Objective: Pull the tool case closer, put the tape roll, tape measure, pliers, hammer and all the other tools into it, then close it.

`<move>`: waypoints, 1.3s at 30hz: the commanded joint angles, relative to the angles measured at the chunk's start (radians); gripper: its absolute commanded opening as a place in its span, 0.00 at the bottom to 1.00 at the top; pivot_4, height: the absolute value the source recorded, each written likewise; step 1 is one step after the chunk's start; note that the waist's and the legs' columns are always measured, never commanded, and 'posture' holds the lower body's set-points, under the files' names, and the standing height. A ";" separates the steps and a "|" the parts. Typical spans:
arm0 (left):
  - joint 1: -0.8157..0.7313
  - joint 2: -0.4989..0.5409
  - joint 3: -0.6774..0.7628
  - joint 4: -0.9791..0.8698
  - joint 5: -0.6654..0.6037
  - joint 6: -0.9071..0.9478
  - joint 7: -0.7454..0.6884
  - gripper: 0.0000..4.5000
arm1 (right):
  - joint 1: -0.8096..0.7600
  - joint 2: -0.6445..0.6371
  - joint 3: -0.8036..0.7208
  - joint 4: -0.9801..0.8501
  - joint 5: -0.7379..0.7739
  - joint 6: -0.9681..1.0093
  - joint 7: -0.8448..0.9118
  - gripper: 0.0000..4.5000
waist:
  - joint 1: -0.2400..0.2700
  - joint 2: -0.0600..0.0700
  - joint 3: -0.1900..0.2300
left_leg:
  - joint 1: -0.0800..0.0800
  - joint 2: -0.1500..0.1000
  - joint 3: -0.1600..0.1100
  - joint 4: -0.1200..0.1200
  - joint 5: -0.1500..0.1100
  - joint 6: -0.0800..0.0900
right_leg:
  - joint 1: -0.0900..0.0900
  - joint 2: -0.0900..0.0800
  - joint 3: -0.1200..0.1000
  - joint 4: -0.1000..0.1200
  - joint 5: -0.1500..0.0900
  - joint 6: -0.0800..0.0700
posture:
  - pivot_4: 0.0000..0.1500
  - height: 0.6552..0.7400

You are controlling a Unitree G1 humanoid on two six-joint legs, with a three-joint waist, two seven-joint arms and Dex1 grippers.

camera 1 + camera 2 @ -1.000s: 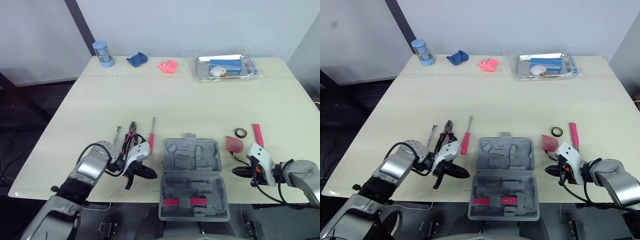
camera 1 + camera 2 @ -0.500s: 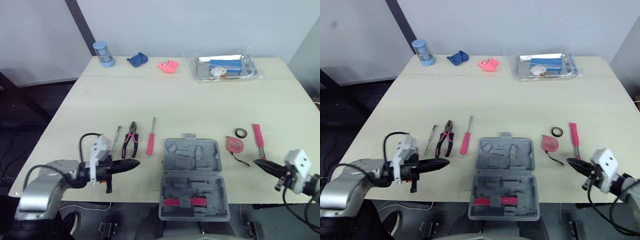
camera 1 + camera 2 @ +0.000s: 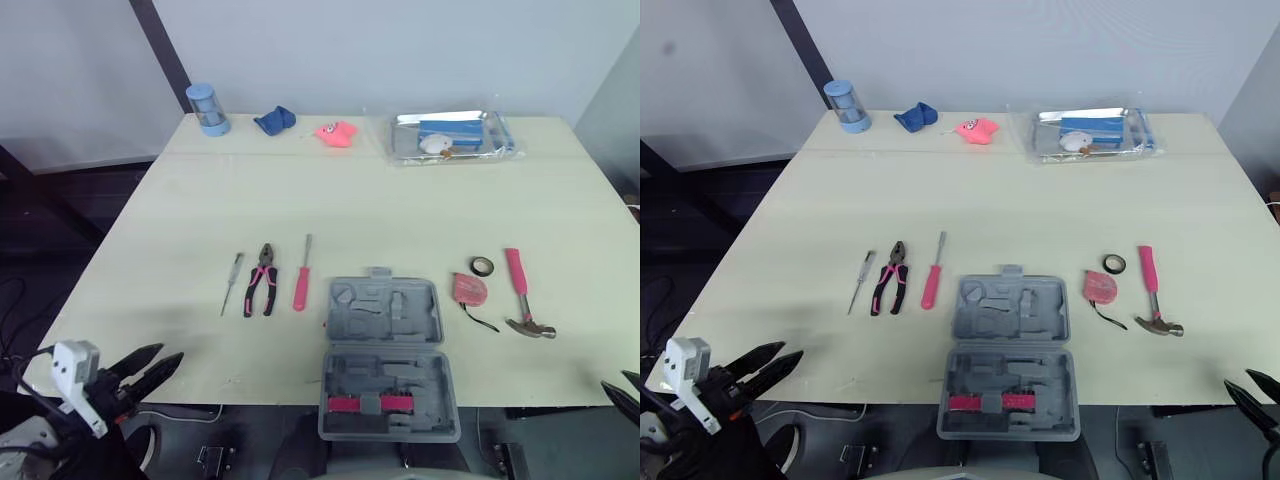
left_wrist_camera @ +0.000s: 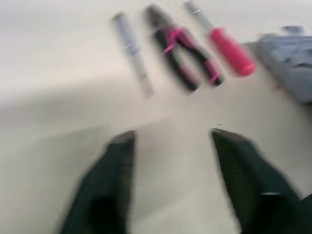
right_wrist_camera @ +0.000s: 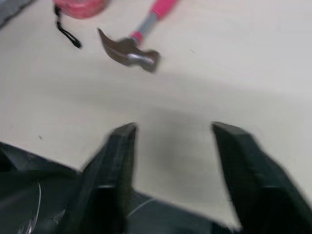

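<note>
The grey tool case (image 3: 385,355) lies open at the table's front edge, its near half hanging past the edge. To its left lie a small screwdriver (image 3: 231,283), pink-handled pliers (image 3: 262,290) and a red screwdriver (image 3: 301,285). On its right are the red tape measure (image 3: 468,289), the black tape roll (image 3: 482,266) and the pink-handled hammer (image 3: 520,290). My left gripper (image 3: 150,365) is open and empty, low over the front left corner. My right gripper (image 3: 1255,392), open and empty, is at the front right corner; the right wrist view shows the hammer (image 5: 139,46) ahead of it.
Along the far edge stand a blue cylinder (image 3: 207,107), a blue cloth (image 3: 273,119), a pink object (image 3: 336,132) and a clear plastic pack (image 3: 455,135). A wide stretch of bare tabletop (image 3: 380,210) separates them from the tools.
Both arms have drawn back from beside the case to the table's front corners, left and right. Both grippers went from shut to open.
</note>
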 commanded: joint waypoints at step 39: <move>-0.284 0.161 -0.336 -0.451 -0.115 0.066 -0.134 1.00 | -1.007 -0.424 0.837 -0.080 -0.468 0.237 0.168 0.98 | -0.003 0.005 0.005 | -0.002 0.000 0.000 0.001 0.000 0.000 | -0.003 0.000 -0.001 0.000 0.001 0.001 | 1.00 1.00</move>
